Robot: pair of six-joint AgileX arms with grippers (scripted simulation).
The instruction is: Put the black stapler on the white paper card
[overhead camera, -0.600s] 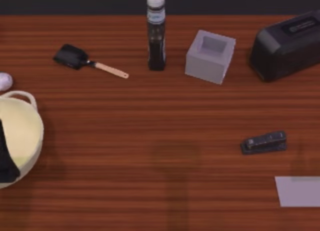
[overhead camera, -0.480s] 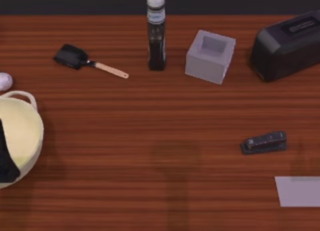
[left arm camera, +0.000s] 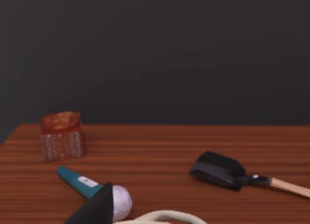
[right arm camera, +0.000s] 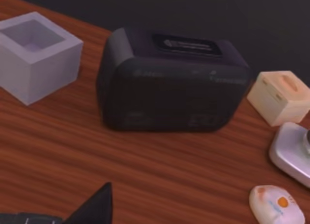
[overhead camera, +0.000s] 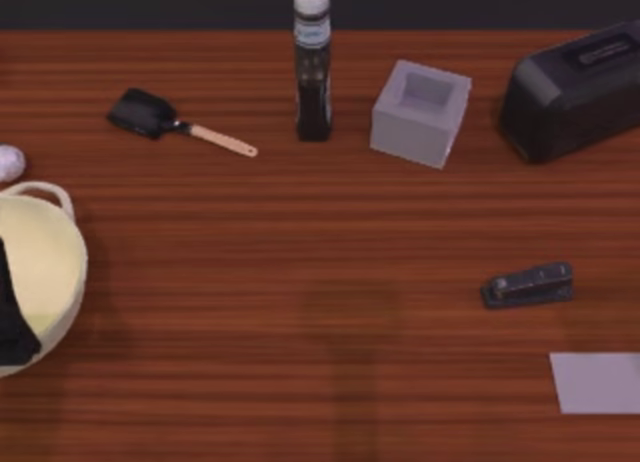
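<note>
The small, low black stapler with its greyish metal top strip lies flat on the brown wood-grain bench toward the right side, its length running nearly left to right, and nothing touches it. The flat, pale grey-white paper card lies nearer the front right corner, close to the stapler but apart from it, with bare wood between them; its right edge is cut off by the top view's border. Along the far side stand a large black boxy device at the right, a pale grey hollow cube beside it, and an upright dark bottle with a white cap near the middle. Farther left lies a black-headed scoop with a wooden handle, and at the left edge sits a cream basket with a loop handle just beside a small whitish ball. Only the left pincer's dark finger appears from above, at the left edge over the basket. In the left wrist view only a dark finger tip of the left pincer shows at the edge, over the basket's side of the bench; in the right wrist view a dark finger tip of the right pincer shows, facing the black device. Whether either pincer is released or clenched I cannot tell.
</note>
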